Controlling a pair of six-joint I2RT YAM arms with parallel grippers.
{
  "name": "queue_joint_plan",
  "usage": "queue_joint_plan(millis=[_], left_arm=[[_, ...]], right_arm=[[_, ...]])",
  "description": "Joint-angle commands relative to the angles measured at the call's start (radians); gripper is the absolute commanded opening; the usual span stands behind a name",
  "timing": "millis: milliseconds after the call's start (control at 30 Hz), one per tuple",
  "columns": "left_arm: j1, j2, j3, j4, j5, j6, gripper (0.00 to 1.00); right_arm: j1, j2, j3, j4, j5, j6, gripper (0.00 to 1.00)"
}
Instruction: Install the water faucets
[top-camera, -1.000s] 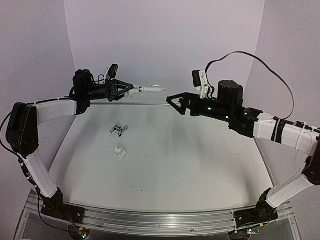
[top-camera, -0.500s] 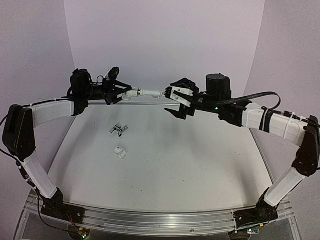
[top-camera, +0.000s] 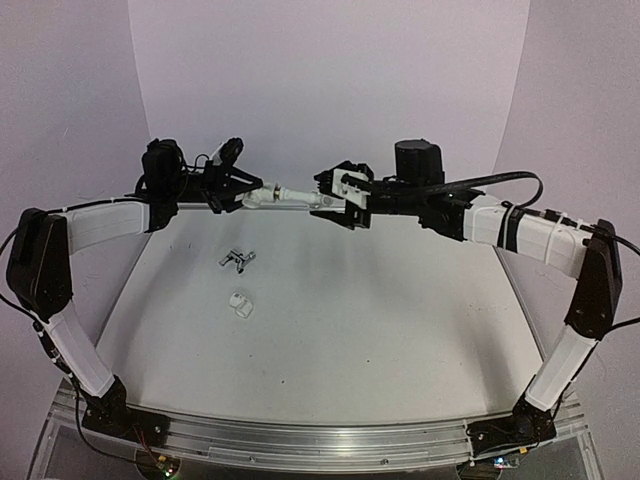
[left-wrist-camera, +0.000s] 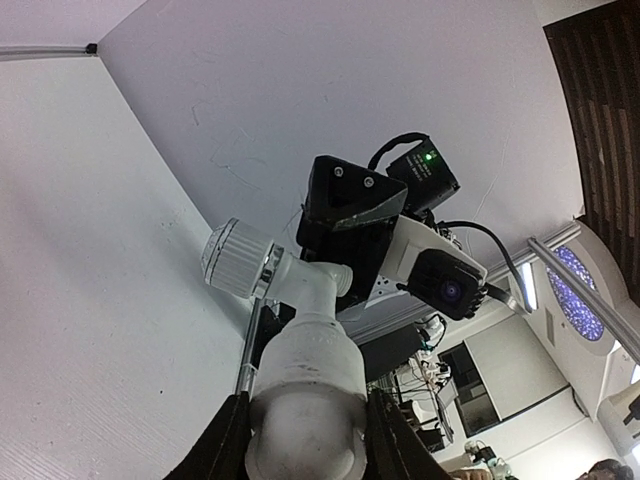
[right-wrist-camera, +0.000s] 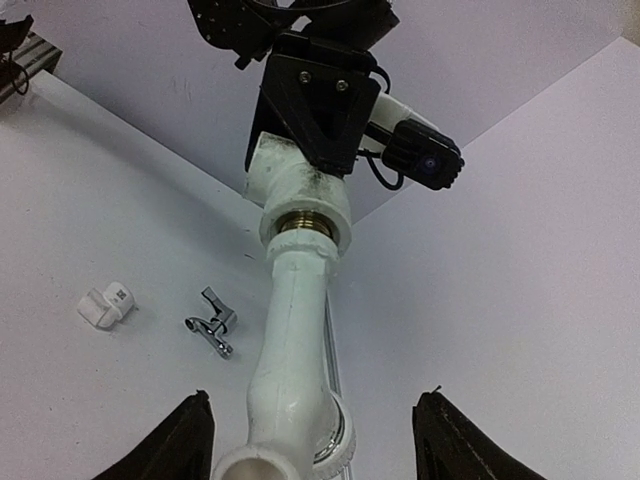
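My left gripper (top-camera: 246, 196) is shut on the collared end of a white faucet assembly (top-camera: 290, 193) and holds it level above the table's far edge. In the left wrist view the fitting (left-wrist-camera: 305, 385) sits between my jaws (left-wrist-camera: 305, 435), with the ribbed knob (left-wrist-camera: 238, 260) beyond. My right gripper (top-camera: 327, 194) is open, its fingers either side of the faucet's far end. In the right wrist view the faucet (right-wrist-camera: 295, 340) runs between my wide-open fingers (right-wrist-camera: 190, 440), with a brass thread at the joint. A silver pronged piece (top-camera: 237, 259) and a small white fitting (top-camera: 239, 304) lie on the table.
The white table (top-camera: 380, 320) has a raised back edge under the held faucet. The silver piece (right-wrist-camera: 213, 322) and the white fitting (right-wrist-camera: 105, 303) also show in the right wrist view, left of the faucet. Purple walls surround the table.
My right gripper has moved left and turned, coming from apart to straddle the faucet's free end. The left gripper still holds the faucet, which has tilted slightly.
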Motion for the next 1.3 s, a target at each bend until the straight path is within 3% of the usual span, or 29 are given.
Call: queue_joint_plan(millis=[0,167,267,333,600,833,933,967,1033,1100,1200,1267], left_arm=[[-0.002,0.001,0.051,0.051,0.034,0.039,0.0],[-0.002,-0.007,0.032,0.051,0.02,0.153,0.0],[-0.002,-0.008,0.024,0.051,0.008,0.258,0.0],[-0.002,-0.013,0.016,0.051,-0.007,0.359,0.0],[-0.001,-0.074,-0.116,0.052,-0.099,1.125,0.0],[0.021,-0.014,-0.045,0.051,-0.122,1.254,0.0],[0.023,-0.017,-0.037,0.052,-0.204,1.24,0.02],[0.025,-0.021,-0.035,0.052,-0.245,1.211,0.11],[0.038,-0.039,-0.038,0.05,-0.309,1.114,0.42],[0.066,-0.061,-0.045,0.044,-0.344,0.959,0.66],[0.118,-0.093,-0.072,0.04,-0.276,0.765,0.92],[0.134,-0.128,-0.117,0.04,-0.258,0.654,0.99]], right_arm=[[0.0,0.05,0.086,0.006,-0.062,0.126,0.56],[0.0,0.064,0.11,0.008,-0.134,0.334,0.32],[0.0,0.058,0.098,0.011,-0.217,0.503,0.07],[0.0,0.045,0.077,0.034,-0.248,0.649,0.0],[0.001,-0.014,0.051,0.118,-0.292,1.436,0.0],[0.001,-0.007,0.112,0.121,-0.443,1.875,0.0],[0.0,-0.035,0.085,0.121,-0.407,1.869,0.0],[0.0,-0.053,0.07,0.121,-0.38,1.832,0.0],[0.0,-0.087,0.058,0.082,-0.299,1.706,0.0],[-0.001,-0.112,0.066,-0.002,-0.212,1.544,0.0],[-0.001,-0.124,0.061,-0.063,-0.067,1.341,0.0],[-0.001,-0.127,0.049,-0.074,0.023,1.228,0.0]])
